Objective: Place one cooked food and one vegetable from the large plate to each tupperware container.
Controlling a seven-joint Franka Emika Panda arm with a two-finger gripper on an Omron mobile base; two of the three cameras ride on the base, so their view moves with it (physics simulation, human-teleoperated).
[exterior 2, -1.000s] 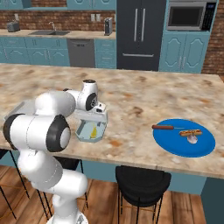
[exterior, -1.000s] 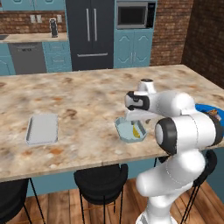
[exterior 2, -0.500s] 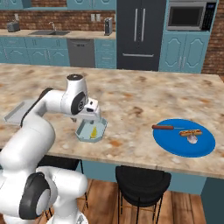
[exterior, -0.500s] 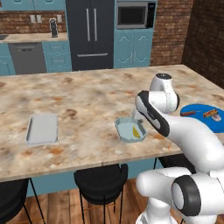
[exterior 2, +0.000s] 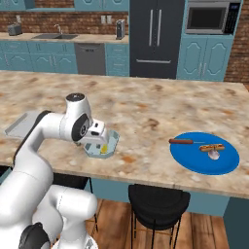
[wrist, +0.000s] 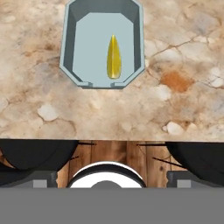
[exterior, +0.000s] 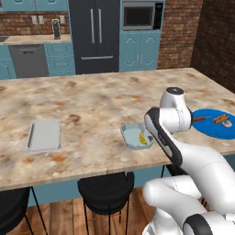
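1. Corn piece point(wrist: 113, 57): small, slim, yellow, tapered to a point; lies flat inside the octagonal container point(wrist: 69, 52), nothing else in w/ it.
2. Octagonal container is shallow, pale blue-grey, raised rim; sits near the table's front edge.
3. Rectangular container point(exterior: 44, 135): same pale colour; on the table well apart from the octagonal container, on the far side from the blue plate.
4. Blue plate point(exterior 2: 192, 158): flat, round, bright blue, much wider than the octagonal container. On it: long thin red-brown sausage on a stick point(exterior 2: 186, 142), short orange-brown hot dog in bun point(exterior 2: 212, 146), whitish-pink bulb point(exterior 2: 214, 154) just beside the hot dog.
5. Gripper point(exterior 2: 99, 136) hangs just above the octagonal container, jaws spread wide, holding nothing.
6. Table point(exterior: 92, 105): mottled beige-brown stone top. Black stools point(exterior: 106, 193) under its front edge, wood floor below.
7. Room: teal cabinets, dark fridge point(exterior: 95, 34), microwave point(exterior 2: 209, 17), brick wall.
8. Hand view gives the corn's shape inside the octagonal container clearly; base views give the blue plate and rectangular container. Right base view also has a sink point(exterior 2: 51, 36) on the back counter.
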